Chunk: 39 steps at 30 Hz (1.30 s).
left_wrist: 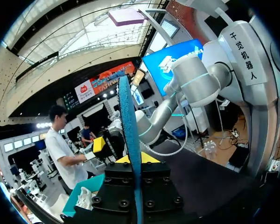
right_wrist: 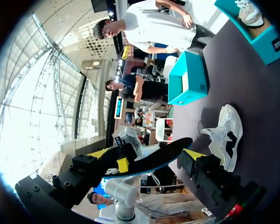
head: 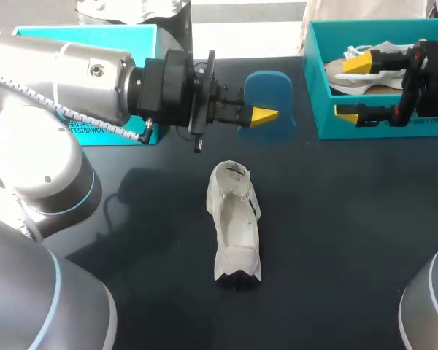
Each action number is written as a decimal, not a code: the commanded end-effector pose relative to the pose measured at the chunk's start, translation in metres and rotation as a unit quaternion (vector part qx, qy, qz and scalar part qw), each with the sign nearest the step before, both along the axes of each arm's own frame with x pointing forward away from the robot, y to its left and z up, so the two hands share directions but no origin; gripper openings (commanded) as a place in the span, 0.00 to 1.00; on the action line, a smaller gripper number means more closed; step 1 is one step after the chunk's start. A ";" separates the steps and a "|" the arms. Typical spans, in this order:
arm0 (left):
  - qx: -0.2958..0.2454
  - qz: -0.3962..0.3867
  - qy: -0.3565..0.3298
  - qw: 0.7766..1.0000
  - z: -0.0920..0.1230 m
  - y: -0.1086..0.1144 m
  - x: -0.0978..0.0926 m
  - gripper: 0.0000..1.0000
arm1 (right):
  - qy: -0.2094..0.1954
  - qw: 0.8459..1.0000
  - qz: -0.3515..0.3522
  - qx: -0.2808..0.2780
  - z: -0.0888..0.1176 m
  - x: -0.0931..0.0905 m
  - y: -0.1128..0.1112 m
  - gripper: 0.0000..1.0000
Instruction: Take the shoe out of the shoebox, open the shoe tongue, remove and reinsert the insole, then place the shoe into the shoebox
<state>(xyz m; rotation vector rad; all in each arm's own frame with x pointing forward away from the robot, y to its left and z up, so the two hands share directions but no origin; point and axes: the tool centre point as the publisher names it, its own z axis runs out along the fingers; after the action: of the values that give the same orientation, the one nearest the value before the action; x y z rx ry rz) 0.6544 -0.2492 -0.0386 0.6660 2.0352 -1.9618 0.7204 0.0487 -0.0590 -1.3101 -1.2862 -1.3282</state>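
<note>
Shoe (head: pixel 234 219) lies in the middle of the counter (head: pixel 336 219) in the head view. The left end effector (head: pixel 261 115) is clenched on the blue insole (head: pixel 270 93) nearer the back edge. The right end effector (head: pixel 354 87) hangs released over the shoebox (head: pixel 328 127) at the back right corner. Left wrist view: insole (left_wrist: pixel 129 130) edge-on between its fingers (left_wrist: pixel 149 158). Right wrist view: fingers (right_wrist: pixel 99 153) spread, shoe (right_wrist: pixel 226 135) ahead.

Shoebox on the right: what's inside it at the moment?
A white shoe lies inside the shoebox. My right pincer, open, sits over the box and covers part of the shoe. The box floor and anything under the shoe cannot be seen.
</note>
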 end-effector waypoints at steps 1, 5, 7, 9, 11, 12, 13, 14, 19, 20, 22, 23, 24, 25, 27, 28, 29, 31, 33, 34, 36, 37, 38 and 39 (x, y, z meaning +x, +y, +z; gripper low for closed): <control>-0.017 0.006 -0.588 0.808 -0.009 -0.001 0.003 0.00 | 0.000 1.000 0.001 0.000 -0.001 0.002 0.002 1.00; -0.007 0.004 -0.603 0.797 -0.009 -0.003 0.004 0.00 | 0.000 1.000 0.001 0.000 -0.001 0.002 0.002 1.00; -0.007 0.012 -0.601 0.799 -0.007 -0.002 0.004 0.00 | 0.000 1.000 0.001 0.000 -0.001 0.002 0.002 1.00; -0.009 0.021 -0.596 0.803 -0.004 -0.001 0.004 0.00 | 0.000 1.000 0.001 0.000 -0.001 0.002 0.002 1.00; -0.010 0.031 -0.600 0.799 -0.001 0.000 0.004 0.00 | 0.000 1.000 0.001 0.000 -0.001 0.002 0.002 1.00; -0.012 0.033 -0.601 0.798 -0.001 0.000 0.005 0.00 | 0.000 1.000 0.001 0.000 -0.001 0.002 0.002 1.00; -0.015 0.038 -0.599 0.800 -0.001 0.000 0.005 0.00 | 0.000 1.000 0.001 0.000 -0.001 0.002 0.002 1.00; -0.010 0.042 -0.595 0.803 -0.002 -0.001 0.006 0.00 | 0.000 1.000 0.001 0.000 -0.001 0.002 0.002 1.00; -0.005 0.064 -0.559 0.827 -0.005 -0.001 0.009 0.00 | 0.000 1.000 0.001 0.000 -0.001 0.002 0.002 1.00; -0.005 0.064 -0.559 0.827 -0.005 -0.001 0.009 0.00 | 0.000 1.000 0.001 0.000 -0.001 0.002 0.002 1.00; -0.005 0.064 -0.559 0.827 -0.005 -0.001 0.009 0.00 | 0.000 1.000 0.001 0.000 -0.001 0.002 0.002 1.00; -0.005 0.064 -0.559 0.827 -0.005 -0.001 0.009 0.00 | 0.000 1.000 0.001 0.000 -0.001 0.002 0.002 1.00; -0.005 0.064 -0.559 0.827 -0.005 -0.001 0.009 0.00 | 0.000 1.000 0.001 0.000 -0.001 0.002 0.002 1.00; -0.005 0.064 -0.559 0.827 -0.005 -0.001 0.009 0.00 | 0.000 1.000 0.001 0.000 -0.001 0.002 0.002 1.00; -0.005 0.064 -0.559 0.827 -0.005 -0.001 0.009 0.00 | 0.000 1.000 0.001 0.000 -0.001 0.002 0.002 1.00; -0.005 0.064 -0.559 0.827 -0.005 -0.001 0.009 0.00 | 0.000 1.000 0.001 0.000 -0.001 0.002 0.002 1.00; -0.005 0.064 -0.559 0.827 -0.005 -0.001 0.009 0.00 | 0.000 1.000 0.001 0.000 -0.001 0.002 0.002 1.00; -0.005 0.064 -0.559 0.827 -0.005 -0.001 0.009 0.00 | 0.000 1.000 0.001 0.000 -0.001 0.002 0.002 1.00; -0.005 0.064 -0.559 0.827 -0.005 -0.001 0.009 0.00 | 0.000 1.000 0.001 0.000 -0.001 0.002 0.002 1.00; -0.005 0.064 -0.559 0.827 -0.005 -0.001 0.009 0.00 | 0.000 1.000 0.001 0.000 -0.001 0.002 0.002 1.00; -0.030 0.084 -0.535 0.840 -0.012 -0.003 0.013 0.00 | 0.000 1.000 0.001 0.000 -0.001 0.002 0.002 1.00; -0.032 0.098 -0.518 0.849 -0.013 -0.003 0.017 0.00 | 0.000 1.000 0.001 0.000 -0.001 0.002 0.002 1.00; -0.033 0.101 -0.511 0.853 -0.016 -0.004 0.019 0.00 | 0.000 1.000 0.001 0.000 -0.001 0.002 0.002 1.00; -0.037 0.102 -0.501 0.859 -0.018 -0.006 0.020 0.00 | 0.000 1.000 0.001 0.000 -0.001 0.002 0.002 1.00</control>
<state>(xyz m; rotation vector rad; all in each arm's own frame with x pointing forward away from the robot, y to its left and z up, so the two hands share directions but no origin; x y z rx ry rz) 0.6761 -0.2472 -0.0437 1.1617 1.3133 -1.0963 0.7211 0.0491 -0.0591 -1.3092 -1.2857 -1.3275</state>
